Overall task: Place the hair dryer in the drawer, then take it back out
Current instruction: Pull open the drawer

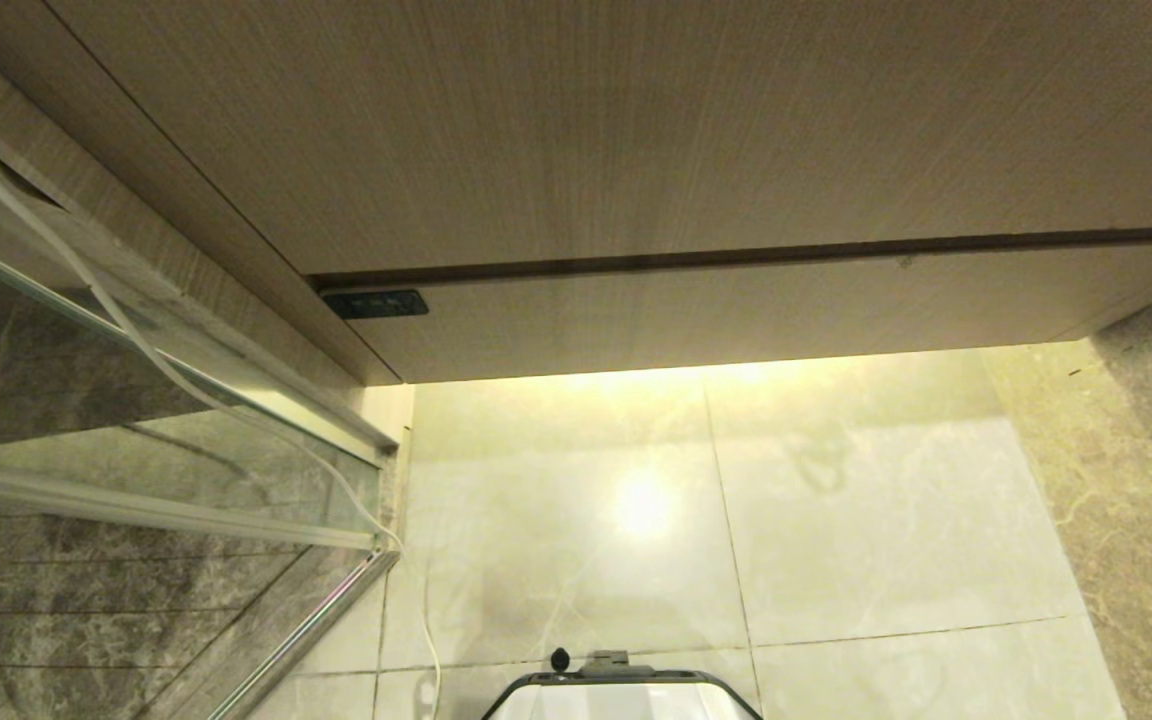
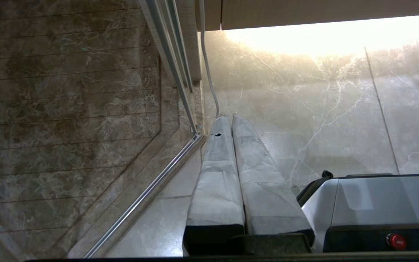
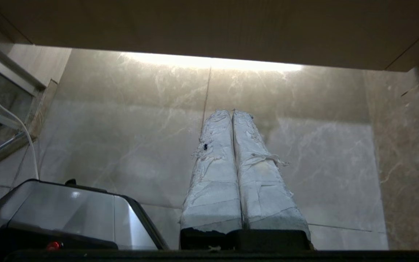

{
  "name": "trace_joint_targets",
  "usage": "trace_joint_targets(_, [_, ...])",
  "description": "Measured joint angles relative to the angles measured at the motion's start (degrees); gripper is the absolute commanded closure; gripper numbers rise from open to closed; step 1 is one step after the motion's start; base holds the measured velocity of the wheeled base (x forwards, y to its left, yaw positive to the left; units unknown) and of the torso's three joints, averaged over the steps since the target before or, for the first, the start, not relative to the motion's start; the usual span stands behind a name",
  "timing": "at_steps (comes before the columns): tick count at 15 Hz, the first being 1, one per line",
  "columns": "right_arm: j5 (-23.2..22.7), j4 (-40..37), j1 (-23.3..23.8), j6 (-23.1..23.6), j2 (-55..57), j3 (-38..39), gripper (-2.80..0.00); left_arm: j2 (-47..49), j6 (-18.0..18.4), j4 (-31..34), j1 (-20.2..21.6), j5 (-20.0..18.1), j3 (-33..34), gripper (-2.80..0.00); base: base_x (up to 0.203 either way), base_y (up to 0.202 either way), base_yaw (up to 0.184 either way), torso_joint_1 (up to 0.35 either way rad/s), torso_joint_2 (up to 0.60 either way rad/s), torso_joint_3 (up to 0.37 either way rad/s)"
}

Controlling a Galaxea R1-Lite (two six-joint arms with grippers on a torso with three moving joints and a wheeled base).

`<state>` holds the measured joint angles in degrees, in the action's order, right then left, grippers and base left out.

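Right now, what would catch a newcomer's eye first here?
The wide light-brown wood-grain drawer front, shut, fills the head view's top, with bright light glaring off the glossy pale marble floor beneath. Both taped tools, left and right, hang shut over that floor, empty.

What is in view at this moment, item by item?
Wide shallow light-brown wood-grain drawer: one, pushed shut, lowest band of the cabinet, above the floor.
Taller wood-grain panel: one, light brown, directly above the drawer.
Small dark rectangular plate: one, black, at the drawer front's left end.
Glossy marble floor tiles: several, pale cream, below the cabinet, lit from under it.
Glass shower partition with metal rail: one, clear and silver, on the left.
Thin white cable: one, running down along the partition to the floor.
Hair dryer: none visible.
Robot base: one, grey and black, bottom centre.
Left pincer: one, white-wrapped, shut, empty, above the floor.
Right pincer: one, white-wrapped, shut, empty, above the floor.
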<state>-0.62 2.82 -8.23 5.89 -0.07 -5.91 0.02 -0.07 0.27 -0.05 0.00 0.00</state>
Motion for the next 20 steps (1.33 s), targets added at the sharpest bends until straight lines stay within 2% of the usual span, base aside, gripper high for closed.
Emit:
trace_joint_targets(2, [0.29,-6.30,0.30,0.17,0.24,-11.71,0.00,0.00,0.00,0.00,-0.04,0.00,0.00,0.00,0.000,0.000,0.000,0.000,0.00,0.000])
trace_joint_targets(4, [0.69,-15.49,0.95,0.39,3.95,-30.31,0.00,0.00,0.02,0.00,-0.04,0.00,0.00,0.00,0.000,0.000,0.000,0.000,0.00,0.000])
trace_joint_targets(6, [1.14,-26.18,1.54,0.98,12.35,-47.65,0.00,0.00,0.00,0.00,-0.04,0.00,0.00,0.00,0.000,0.000,0.000,0.000,0.00,0.000])
trace_joint_targets(8, [1.46,-34.83,2.00,2.92,22.95,-58.60,0.00,0.00,-0.02,0.00,-0.04,0.00,0.00,0.00,0.000,0.000,0.000,0.000,0.00,0.000])
trace_joint_targets(11, [-1.47,-38.15,1.73,7.50,37.47,-67.50,0.00,0.00,0.02,0.00,-0.04,0.00,0.00,0.00,0.000,0.000,0.000,0.000,0.00,0.000])
trace_joint_targets(12, [-4.18,-38.34,1.60,8.12,41.21,-68.58,-2.80,0.00,0.00,-0.02,-0.04,0.00,0.00,0.00,0.000,0.000,0.000,0.000,0.00,0.000])
trace_joint_targets(14, [-9.01,-38.17,1.38,8.80,47.23,-68.43,-2.80,0.00,-0.04,0.00,-0.04,0.00,0.00,0.00,0.000,0.000,0.000,0.000,0.00,0.000])
trace_joint_targets(20, [-9.57,-35.59,0.60,10.18,59.88,-66.77,-2.80,0.00,0.02,0.00,-0.04,-0.02,0.00,0.00,0.000,0.000,0.000,0.000,0.00,0.000])
